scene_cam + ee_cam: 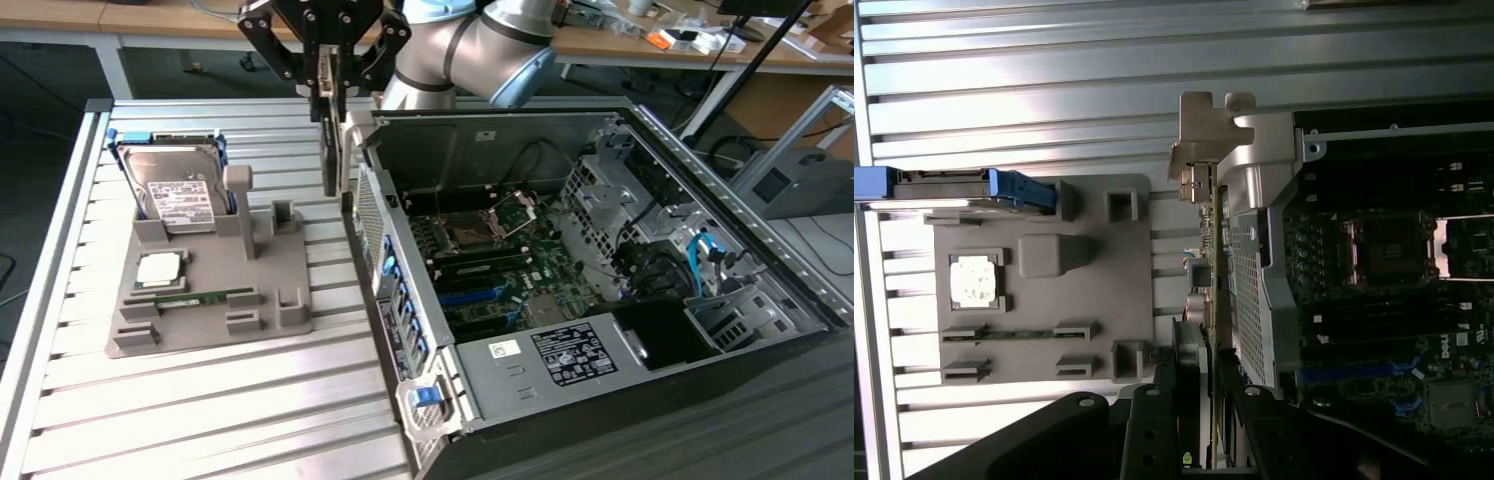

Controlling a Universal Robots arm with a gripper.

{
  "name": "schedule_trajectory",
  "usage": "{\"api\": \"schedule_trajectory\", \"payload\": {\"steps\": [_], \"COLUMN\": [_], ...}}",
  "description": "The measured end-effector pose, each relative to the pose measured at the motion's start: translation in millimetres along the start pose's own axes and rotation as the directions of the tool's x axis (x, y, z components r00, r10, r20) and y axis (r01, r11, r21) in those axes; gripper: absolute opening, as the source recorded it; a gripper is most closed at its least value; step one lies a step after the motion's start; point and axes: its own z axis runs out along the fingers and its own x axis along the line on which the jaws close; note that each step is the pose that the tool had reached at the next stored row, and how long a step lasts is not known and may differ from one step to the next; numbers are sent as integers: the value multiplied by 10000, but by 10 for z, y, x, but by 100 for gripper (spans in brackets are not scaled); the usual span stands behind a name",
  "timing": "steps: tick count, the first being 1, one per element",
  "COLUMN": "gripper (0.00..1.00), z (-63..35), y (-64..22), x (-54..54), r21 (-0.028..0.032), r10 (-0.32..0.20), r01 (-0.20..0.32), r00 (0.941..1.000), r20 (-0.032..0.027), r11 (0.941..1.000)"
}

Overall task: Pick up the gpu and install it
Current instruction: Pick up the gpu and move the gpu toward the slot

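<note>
Black gripper [330,88] grasps the gpu [328,150] by one end, jaws clenched on its flat faces, so the card hangs upright and edge-on. In the exterior view the gpu sits between the grey fixture tray [287,300] and the open computer case [747,270], just beside the case's rear wall. On the tray rest a hard drive [180,200], a CPU [160,268] and a RAM stick [200,297]. The wrist view shows the gpu's metal bracket [1199,150] beside the case, outside the motherboard [1374,300].
</note>
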Motion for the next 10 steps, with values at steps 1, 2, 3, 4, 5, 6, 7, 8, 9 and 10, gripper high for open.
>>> {"api": "schedule_trajectory", "payload": {"steps": [1, 2, 3, 4, 5, 6, 7, 8, 9, 10], "gripper": [27, 27, 27, 27, 27, 27, 27, 27, 27, 27], "z": [0, 0, 1, 0, 0, 1, 1, 1, 1, 1], "y": [0, 1, 0, 1, 1, 1, 2, 2, 2, 2], "x": [-2, -6, -7, -10, -12, -15, -19, -24, -29, -33], "r21": [0, 0, 0, 0, 0, 0, 0, -1, 0, 0], "r10": [0, 0, 0, 0, 0, 0, 0, 0, 0, 0], "r01": [0, 0, 0, 0, 0, 0, 0, 0, 0, 0], "r00": [10000, 10000, 10000, 10000, 10000, 10000, 10000, 10000, 10000, 10000], "r20": [0, 0, 0, 0, 0, 0, 0, 0, 0, 0], "r11": [10000, 10000, 10000, 10000, 10000, 10000, 10000, 10000, 10000, 10000]}}
